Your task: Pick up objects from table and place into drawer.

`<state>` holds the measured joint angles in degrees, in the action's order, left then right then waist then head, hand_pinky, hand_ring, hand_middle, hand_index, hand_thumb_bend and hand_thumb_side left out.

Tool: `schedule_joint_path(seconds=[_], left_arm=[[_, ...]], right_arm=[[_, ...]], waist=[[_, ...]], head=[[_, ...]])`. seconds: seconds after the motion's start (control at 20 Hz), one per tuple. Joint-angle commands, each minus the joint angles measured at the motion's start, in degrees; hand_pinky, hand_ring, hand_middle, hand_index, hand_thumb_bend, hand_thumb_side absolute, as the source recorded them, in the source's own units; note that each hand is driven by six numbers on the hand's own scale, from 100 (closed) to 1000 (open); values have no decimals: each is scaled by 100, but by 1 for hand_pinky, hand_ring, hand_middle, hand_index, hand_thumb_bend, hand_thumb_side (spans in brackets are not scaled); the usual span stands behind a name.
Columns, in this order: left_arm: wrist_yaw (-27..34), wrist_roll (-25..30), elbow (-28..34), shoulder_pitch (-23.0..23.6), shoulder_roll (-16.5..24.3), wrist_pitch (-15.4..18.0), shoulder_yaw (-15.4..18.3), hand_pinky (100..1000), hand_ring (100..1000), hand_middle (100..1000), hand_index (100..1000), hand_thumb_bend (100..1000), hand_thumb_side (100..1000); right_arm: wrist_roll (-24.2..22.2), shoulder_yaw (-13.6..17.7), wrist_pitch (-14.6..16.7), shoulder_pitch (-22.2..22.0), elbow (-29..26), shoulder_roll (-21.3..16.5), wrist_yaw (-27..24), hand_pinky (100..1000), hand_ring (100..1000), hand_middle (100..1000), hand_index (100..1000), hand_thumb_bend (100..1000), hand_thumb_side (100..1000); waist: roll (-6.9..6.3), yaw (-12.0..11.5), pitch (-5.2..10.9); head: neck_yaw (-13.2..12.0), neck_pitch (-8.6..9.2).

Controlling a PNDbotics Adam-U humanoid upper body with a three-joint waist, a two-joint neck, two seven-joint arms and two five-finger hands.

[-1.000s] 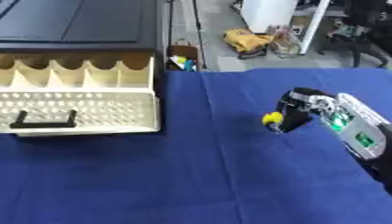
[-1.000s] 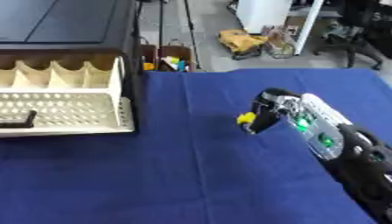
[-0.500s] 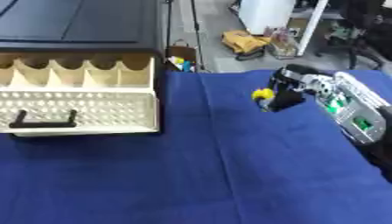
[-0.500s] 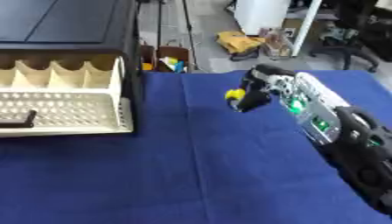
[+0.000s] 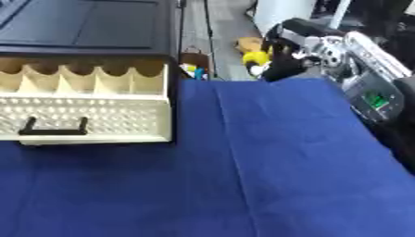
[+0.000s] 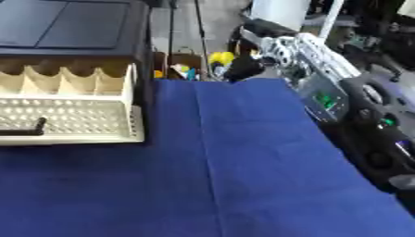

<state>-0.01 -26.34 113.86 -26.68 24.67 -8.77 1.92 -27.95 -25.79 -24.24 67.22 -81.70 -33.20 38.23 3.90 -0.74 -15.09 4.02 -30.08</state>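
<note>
We note our right hand (image 5: 293, 51) pinching a small yellow object (image 5: 256, 58) above the blue worktop's (image 5: 275, 157) far edge, open drawer (image 5: 85, 109) well left.

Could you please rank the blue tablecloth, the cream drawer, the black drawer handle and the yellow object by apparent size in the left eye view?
1. blue tablecloth
2. cream drawer
3. black drawer handle
4. yellow object, held in the right robot hand, partly hidden, so its rank is unsure.
</note>
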Motion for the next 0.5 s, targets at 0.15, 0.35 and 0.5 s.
schedule_joint_path(seconds=[0.15, 0.35, 0.5], left_arm=[[23, 36, 73, -59, 78, -10, 0, 462, 700, 661, 858, 138, 1000], [31, 50, 73, -79, 66, -8, -11, 464, 701, 661, 857, 138, 1000], [39, 58, 73, -88, 53, -7, -17, 463, 701, 661, 857, 139, 1000]], right_arm=[[42, 25, 69, 470, -173, 236, 209, 641, 704, 345, 465, 235, 502], [82, -16, 100, 689, -134, 470, 268, 640, 704, 346, 465, 224, 509], [116, -32, 120, 801, -68, 648, 315, 639, 704, 347, 464, 222, 512]], waist=[[17, -63, 146], [46, -143, 153], [53, -200, 154]], head=[[-62, 49], [-137, 55], [-196, 80]])
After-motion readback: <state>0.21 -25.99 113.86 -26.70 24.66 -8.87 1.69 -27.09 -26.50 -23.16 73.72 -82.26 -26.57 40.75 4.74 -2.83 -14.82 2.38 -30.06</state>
